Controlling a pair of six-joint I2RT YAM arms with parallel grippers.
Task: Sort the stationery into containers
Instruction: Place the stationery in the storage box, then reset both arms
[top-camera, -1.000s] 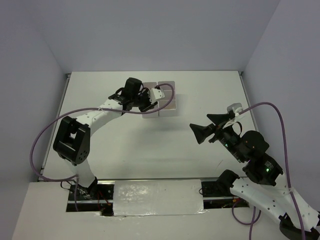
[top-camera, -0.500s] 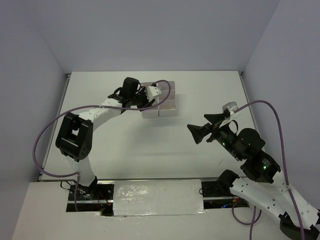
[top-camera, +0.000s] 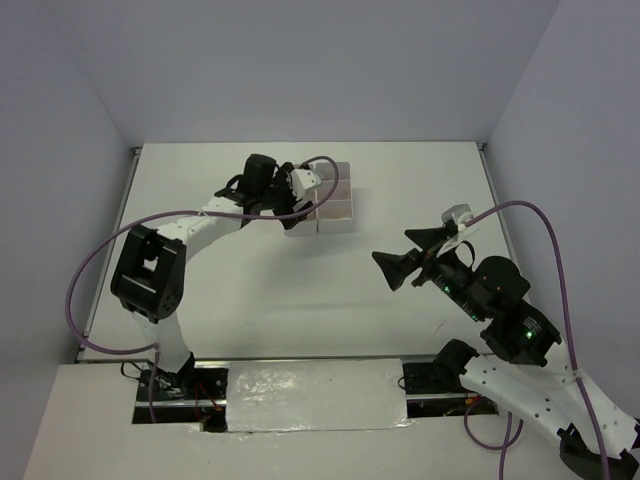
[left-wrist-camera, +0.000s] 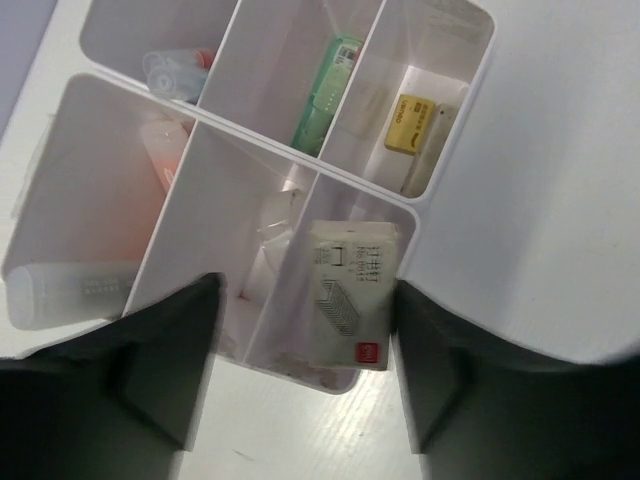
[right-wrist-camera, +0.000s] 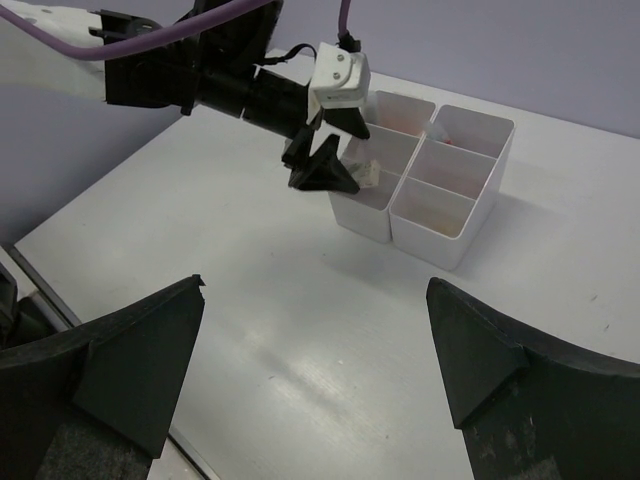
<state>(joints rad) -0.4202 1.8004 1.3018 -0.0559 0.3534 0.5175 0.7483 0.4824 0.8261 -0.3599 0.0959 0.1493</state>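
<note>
The containers (left-wrist-camera: 405, 215) are a white block of six open boxes, seen in the top view (top-camera: 322, 205) and the right wrist view (right-wrist-camera: 440, 195) as well. My left gripper (left-wrist-camera: 305, 375) hangs open just above the block's near edge (top-camera: 298, 192). Between its spread fingers a small white printed box (left-wrist-camera: 348, 295) stands on end in the near left compartment, with neither finger pressing on it. Other compartments hold stationery: a green highlighter (left-wrist-camera: 325, 95), a yellow eraser (left-wrist-camera: 410, 122), a peach highlighter (left-wrist-camera: 165, 150) and a clear tape piece (left-wrist-camera: 170, 72). My right gripper (top-camera: 403, 256) is open and holds nothing, right of the block.
A purple cable (top-camera: 325, 165) loops from the left wrist over the containers. Grey walls (top-camera: 60, 150) close in the white table (top-camera: 300, 290) on the left, back and right. The arm bases and a taped strip (top-camera: 315, 395) sit along the near edge.
My left gripper has opened and let go of the small white box, which now stands in the near compartment. The right gripper has drifted slightly left, still open.
</note>
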